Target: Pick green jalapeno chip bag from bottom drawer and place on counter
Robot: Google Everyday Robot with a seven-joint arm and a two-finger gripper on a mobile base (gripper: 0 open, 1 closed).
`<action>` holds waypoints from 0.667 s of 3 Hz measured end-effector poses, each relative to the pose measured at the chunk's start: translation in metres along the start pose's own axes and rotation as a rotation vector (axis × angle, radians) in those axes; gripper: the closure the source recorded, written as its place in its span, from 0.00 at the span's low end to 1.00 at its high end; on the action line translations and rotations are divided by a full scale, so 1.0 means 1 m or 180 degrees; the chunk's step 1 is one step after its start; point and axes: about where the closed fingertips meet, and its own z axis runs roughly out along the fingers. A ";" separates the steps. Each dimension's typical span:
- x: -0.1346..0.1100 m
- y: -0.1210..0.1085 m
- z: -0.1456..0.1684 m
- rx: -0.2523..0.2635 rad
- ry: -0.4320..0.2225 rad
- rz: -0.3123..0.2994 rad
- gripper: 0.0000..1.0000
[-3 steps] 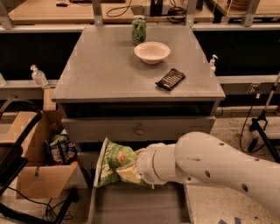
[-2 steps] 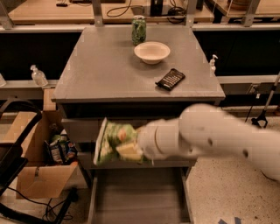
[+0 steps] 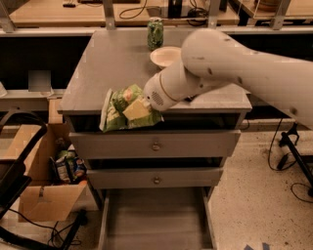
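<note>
The chip bag (image 3: pixel 117 105) is crinkled light green foil with pale crimped ends. It has pale lettering and a yellow patch on its face, but no word or brand can be read. It is held up at the front edge of the counter (image 3: pixel 107 68), towards the left. Its lower half hangs in front of the thick grey edge and the dark gap below. I cannot tell whether the bag touches the counter top.

The gripper (image 3: pixel 133 111) is clamped on the bag, with one pale yellow finger (image 3: pixel 139 108) lying across its front. The thick white arm (image 3: pixel 234 68) reaches in from the right, across the counter.

Further back on the counter stand a green patterned can (image 3: pixel 155 33), its label unreadable, and just beside it a pale bowl (image 3: pixel 164 54) partly hidden by the arm.

Below the counter are two closed grey drawer fronts (image 3: pixel 195 144), each with a small round knob. Under them the bottom drawer (image 3: pixel 156 219) is pulled out, showing a bare grey floor.

To the left, an open cardboard box (image 3: pixel 46 200) holds some packets (image 3: pixel 68 166). The floor (image 3: pixel 249 195) is speckled, with black cables on it. A tan wooden desk (image 3: pixel 54 12) runs along the back.
</note>
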 end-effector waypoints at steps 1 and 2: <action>-0.039 -0.033 0.025 -0.0053 0.0210 0.0029 1.00; -0.073 -0.070 0.056 -0.0090 0.0220 0.0024 1.00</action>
